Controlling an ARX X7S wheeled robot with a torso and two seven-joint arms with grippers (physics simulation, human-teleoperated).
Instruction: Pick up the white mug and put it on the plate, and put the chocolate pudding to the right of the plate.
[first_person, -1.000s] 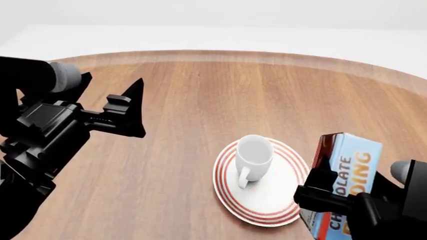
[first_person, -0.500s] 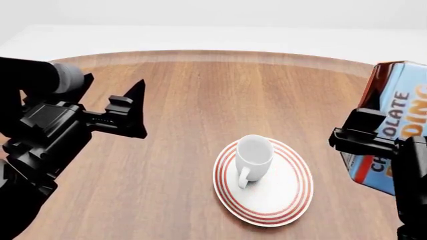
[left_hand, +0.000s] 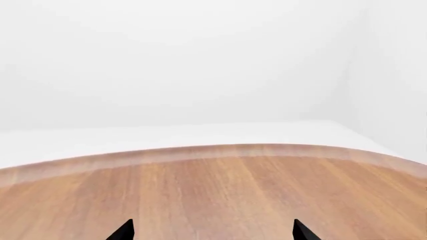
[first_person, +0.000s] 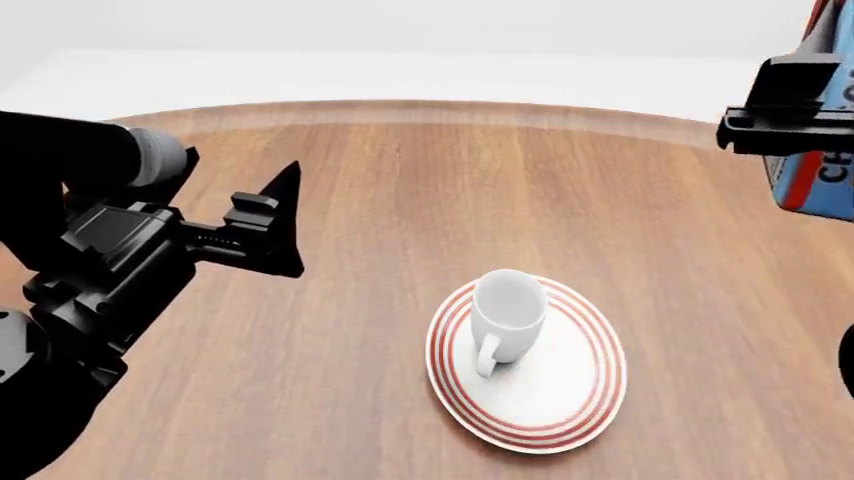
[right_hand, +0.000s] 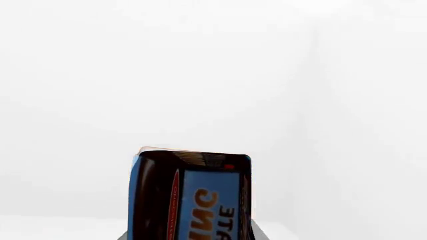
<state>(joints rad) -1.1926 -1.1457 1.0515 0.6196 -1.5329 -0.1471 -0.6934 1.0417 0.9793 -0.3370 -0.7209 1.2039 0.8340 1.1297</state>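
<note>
The white mug (first_person: 509, 306) stands upright on the red-ringed plate (first_person: 567, 400), its handle toward the near side. The chocolate pudding (first_person: 809, 186) hangs high above the table at the head view's top right edge, with my right gripper (first_person: 787, 108) shut on it. In the right wrist view the chocolate pudding (right_hand: 193, 200) fills the lower middle against white wall, and the fingers are hidden behind it. My left gripper (first_person: 284, 225) hovers open and empty left of the plate. Its two black fingertips (left_hand: 124, 231) stand far apart over bare wood.
The round wooden table (first_person: 400, 200) has a curved far edge (left_hand: 213, 150) with white floor and wall beyond. My left arm (first_person: 94, 280) takes up the near left of the head view.
My right gripper has carried the chocolate pudding up and away from the near right of the plate to the top right edge of the head view. The left arm barely shifted.
</note>
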